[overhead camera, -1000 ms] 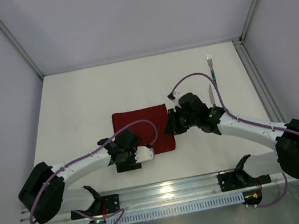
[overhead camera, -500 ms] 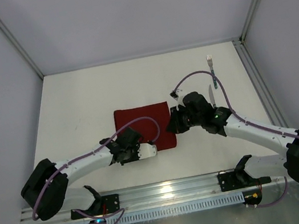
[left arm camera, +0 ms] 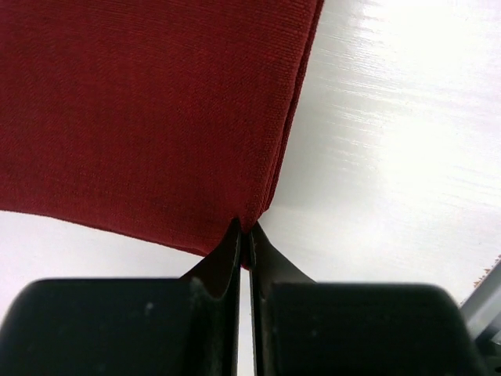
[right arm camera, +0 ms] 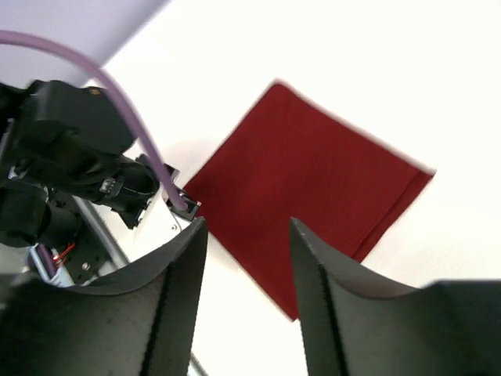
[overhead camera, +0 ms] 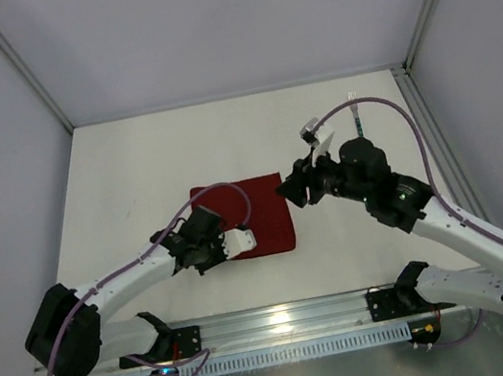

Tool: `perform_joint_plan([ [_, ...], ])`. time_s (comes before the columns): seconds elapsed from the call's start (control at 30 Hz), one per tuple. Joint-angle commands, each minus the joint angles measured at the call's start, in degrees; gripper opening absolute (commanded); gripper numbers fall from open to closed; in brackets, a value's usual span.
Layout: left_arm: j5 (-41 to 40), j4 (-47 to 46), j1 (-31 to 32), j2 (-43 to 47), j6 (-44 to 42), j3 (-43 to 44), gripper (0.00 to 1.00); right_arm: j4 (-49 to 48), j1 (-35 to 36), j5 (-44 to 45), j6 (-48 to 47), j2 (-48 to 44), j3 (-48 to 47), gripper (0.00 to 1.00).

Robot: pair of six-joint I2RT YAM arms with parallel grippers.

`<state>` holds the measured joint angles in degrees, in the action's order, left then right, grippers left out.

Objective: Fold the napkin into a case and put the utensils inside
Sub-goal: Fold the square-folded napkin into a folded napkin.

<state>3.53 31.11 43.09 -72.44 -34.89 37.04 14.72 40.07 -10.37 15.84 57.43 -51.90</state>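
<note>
Left gripper (left arm camera: 244,235): fingers pressed together, clamped on the near left corner of the soft, dark red fabric napkin (overhead camera: 271,214), low against the white table (overhead camera: 133,180).

Napkin: lies flat mid-table as a doubled rectangle, its edges stacked along the right side (the left wrist view shows at least two plies). Not yet a narrow case.

Handling, as a judgement: light, limp, with a slightly grippy weave. It should sag and drag rather than hold a shape. Best taken at a corner or folded edge with all plies pinched, and carried low so the layers do not slide apart.

Right gripper (right arm camera: 246,231): above the cloth's right edge, fingers apart, nothing between them.

Thin silver-headed fork (overhead camera: 354,104) with a teal-green handle: far right, well apart from the napkin, partly behind the right arm's cable.
</note>
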Motion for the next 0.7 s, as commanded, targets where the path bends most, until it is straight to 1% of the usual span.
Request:
perform_joint_plan([
  [0.0, 7.19, 5.09, -2.74, 2.40, 1.32, 3.65, 0.00, -7.42, 1.41, 3.95, -9.14, -5.74, 0.56, 0.52],
  [0.07, 8.07, 5.97, -4.41, 2.31, 0.88, 4.62, 0.00, -9.43, 2.72, 3.52, -10.29, -6.36, 3.37, 0.58],
  [0.13, 8.42, 8.07, -5.12, 1.87, -0.60, 5.24, 0.00, -10.67, 8.24, 3.16, -14.94, -7.06, 6.00, 0.61],
  [0.2, 8.51, 9.14, -6.00, 1.52, -1.58, 6.46, 0.00, -10.94, 13.86, 7.01, -20.38, -7.07, 7.68, 0.64],
  [0.23, 8.77, 9.66, -6.26, 1.26, -2.19, 6.90, 0.00, -10.77, 19.72, 9.29, -26.06, -6.81, 9.69, 0.64],
  [0.27, 8.86, 10.62, -6.53, 0.64, -2.37, 7.78, 0.00, -10.94, 22.56, 15.32, -28.90, -5.85, 10.93, 0.65],
  [0.3, 9.12, 10.98, -6.79, 0.38, -2.46, 8.22, 0.00, -11.55, 25.03, 17.56, -31.28, -5.40, 12.25, 0.67],
  [0.33, 9.74, 11.42, -6.88, 0.20, -2.28, 8.58, 0.00, -13.99, 29.32, 19.49, -35.13, -4.88, 15.31, 0.68],
  [0.4, 10.18, 12.65, -6.97, -0.07, -2.37, 9.36, 0.00, -18.30, 32.16, 24.58, -37.53, -3.29, 18.31, 0.72],
  [0.43, 10.36, 12.92, -6.97, 0.02, -2.28, 9.46, 0.00, -20.15, 33.04, 25.65, -38.33, -2.51, 20.67, 0.73],
  [0.47, 10.36, 13.53, -6.97, 0.02, -2.28, 9.63, 0.00, -23.30, 34.01, 26.10, -39.29, -0.32, 21.66, 0.74],
  [0.53, 10.36, 13.97, -6.88, 0.02, -2.37, 9.72, 0.00, -26.57, 34.63, 27.24, -39.74, 2.59, 23.32, 0.75],
  [0.57, 10.27, 14.32, -6.88, -0.15, -2.63, 9.72, 0.00, -29.98, 35.33, 27.94, -40.44, 6.08, 23.77, 0.75],
  [0.67, 10.01, 14.50, -6.88, -0.41, -2.81, 9.55, 0.00, -36.06, 36.47, 29.97, -41.50, 11.46, 24.13, 0.78],
])
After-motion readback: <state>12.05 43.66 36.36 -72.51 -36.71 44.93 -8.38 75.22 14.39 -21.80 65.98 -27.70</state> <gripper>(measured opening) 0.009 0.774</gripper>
